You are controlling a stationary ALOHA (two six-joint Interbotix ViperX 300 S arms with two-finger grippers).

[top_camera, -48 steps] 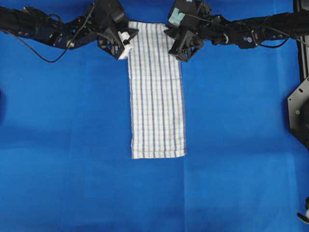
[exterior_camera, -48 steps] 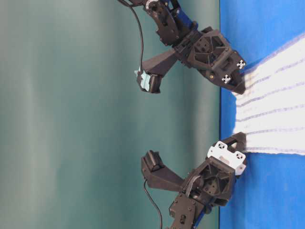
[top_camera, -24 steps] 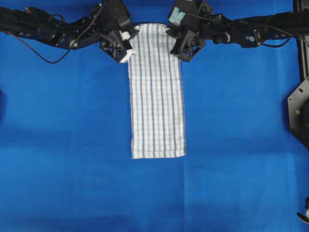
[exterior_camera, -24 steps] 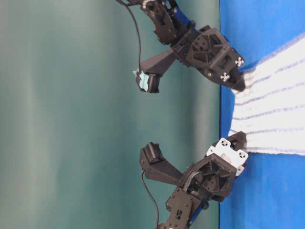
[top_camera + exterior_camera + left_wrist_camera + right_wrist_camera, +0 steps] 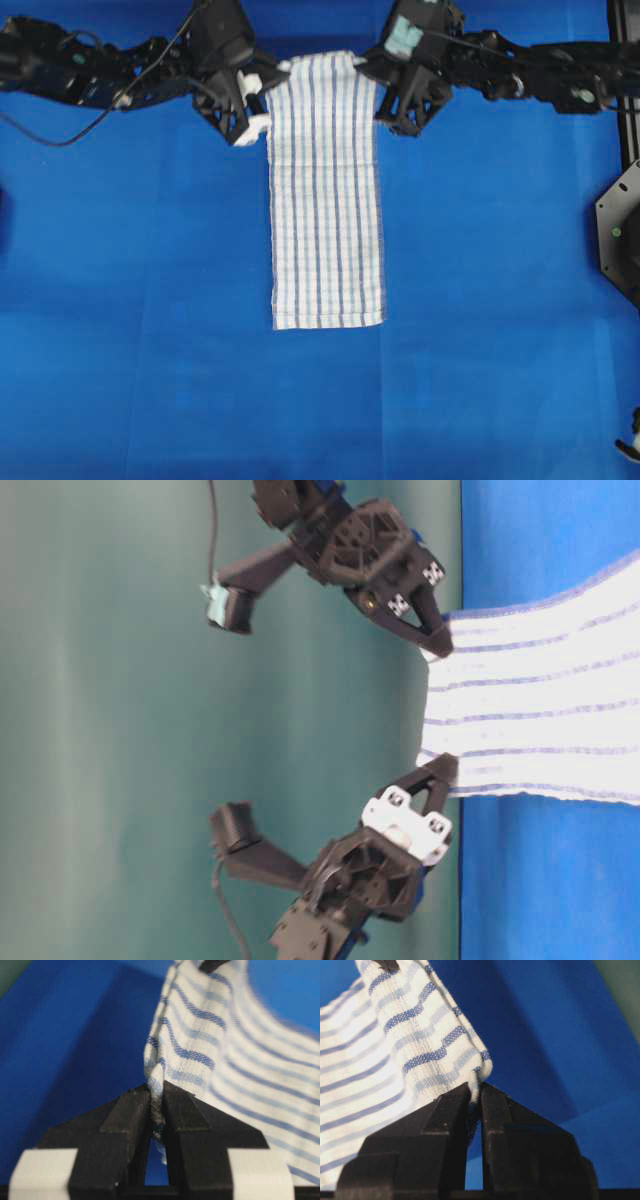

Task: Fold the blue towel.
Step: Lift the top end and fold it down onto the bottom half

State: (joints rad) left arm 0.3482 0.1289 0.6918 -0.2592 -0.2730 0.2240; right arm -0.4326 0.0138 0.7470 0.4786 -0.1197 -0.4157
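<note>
Blue-striped white towel (image 5: pixel 325 190) laid lengthwise down the middle of the blue-covered bench (image 5: pixel 120 300), far end lifted clear, near end flat and square.

Left hand (image 5: pixel 258 103) clenched on the far-left corner; wrist view shows cloth pinched between the black fingertips (image 5: pixel 131 1110). Right hand (image 5: pixel 385 98) likewise clamped on the far-right corner, hem caught between its fingertips (image 5: pixel 451 1105). Table-level view: far edge hanging taut between both hands, off the bench.

Handling, as judged: light, thin woven cloth, fully limp, no stiffness to hold shape. Sags and drapes between grips. Not fragile. Weave gives decent friction, but only a sliver of hem in each pinch, so slip-out likely under a jerk.

Best hold: the two corners as now, kept equally high and spread to keep the edge straight.
</note>
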